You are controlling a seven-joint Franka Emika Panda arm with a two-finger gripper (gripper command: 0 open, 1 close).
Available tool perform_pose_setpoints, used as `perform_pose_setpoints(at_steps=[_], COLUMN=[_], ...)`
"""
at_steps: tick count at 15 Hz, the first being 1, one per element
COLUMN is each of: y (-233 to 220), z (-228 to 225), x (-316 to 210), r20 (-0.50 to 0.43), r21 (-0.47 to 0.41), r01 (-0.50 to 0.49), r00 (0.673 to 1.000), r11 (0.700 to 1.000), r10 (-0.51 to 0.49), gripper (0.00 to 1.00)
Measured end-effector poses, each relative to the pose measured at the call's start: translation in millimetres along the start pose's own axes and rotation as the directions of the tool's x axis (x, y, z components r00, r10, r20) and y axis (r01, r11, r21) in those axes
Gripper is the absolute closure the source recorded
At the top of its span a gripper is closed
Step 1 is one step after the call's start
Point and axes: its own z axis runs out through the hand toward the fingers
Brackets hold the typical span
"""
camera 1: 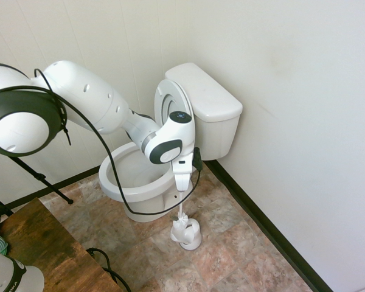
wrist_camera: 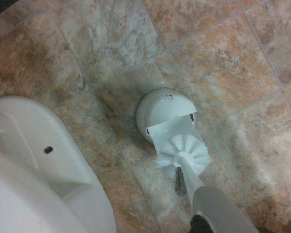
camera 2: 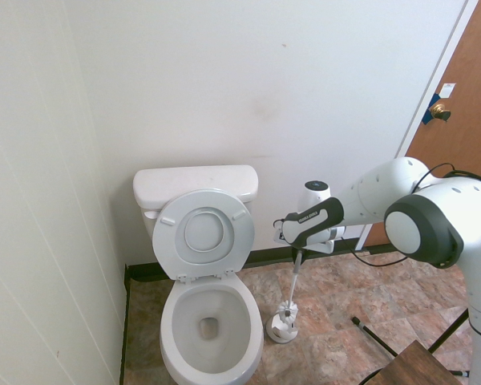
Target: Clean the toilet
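Note:
The white toilet [camera 1: 131,185] stands against the wall with seat and lid [camera 2: 202,233] raised against the tank [camera 2: 194,184], and the bowl [camera 2: 212,321] is open. My gripper [camera 1: 183,187] hangs beside the bowl, shut on the top of a toilet brush handle [camera 2: 293,277]. The white bristle head [wrist_camera: 184,153] hangs just above the small white brush holder [wrist_camera: 162,114] on the floor next to the toilet's foot [wrist_camera: 39,179]. The brush holder [camera 1: 187,234] sits directly below my gripper [camera 2: 298,250].
A brown wooden table corner [camera 1: 42,243] is at the near left. A brown door [camera 2: 461,104] stands to the right of the toilet. A dark baseboard [camera 1: 261,225] runs along the walls, which close in around the tiled floor [camera 1: 231,255].

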Motion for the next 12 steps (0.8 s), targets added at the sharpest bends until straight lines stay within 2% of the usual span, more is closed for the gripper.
perform_pose_setpoints(at_steps=[6,12], y=[-18.6,-12.9], z=[40.4,49.4], x=[6.6,37.9], r20=[0.019,0.052], r21=[-0.019,-0.02], r01=[-0.019,-0.037], r00=[1.0,0.998], r11=[1.0,0.999], r10=[0.019,0.038], gripper=[1.0,1.0])
